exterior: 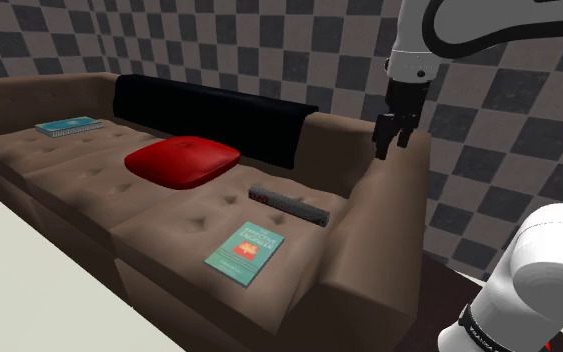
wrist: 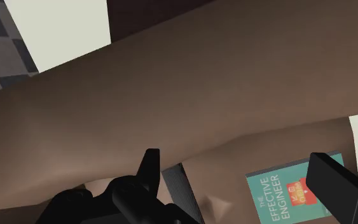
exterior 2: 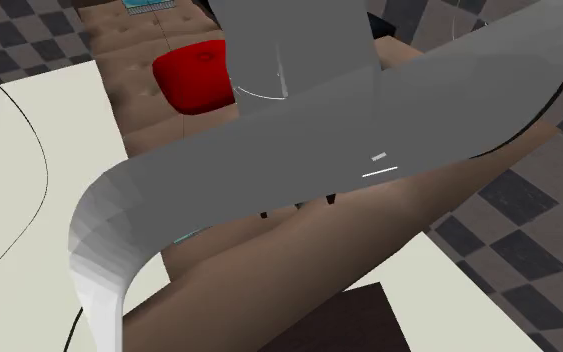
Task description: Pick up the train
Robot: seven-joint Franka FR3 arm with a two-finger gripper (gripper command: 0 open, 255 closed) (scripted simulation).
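**My jaws hang apart and empty above the sofa's arm, with the train on the seat below.**

In the shoulder view, left to right: a light-blue book lies on the far seat of the brown sofa. A black throw is draped over the backrest. A red cushion rests on the middle seat at six o'clock of the throw. A teal book lies flat near the front edge of the nearest seat. The train, long and dark grey with some red at one end, lies at one o'clock of that book, near but apart. My jaws hover at two o'clock of the train, well above it, touching nothing. In the wrist view the train's ribbed grey side shows in the gap between them.
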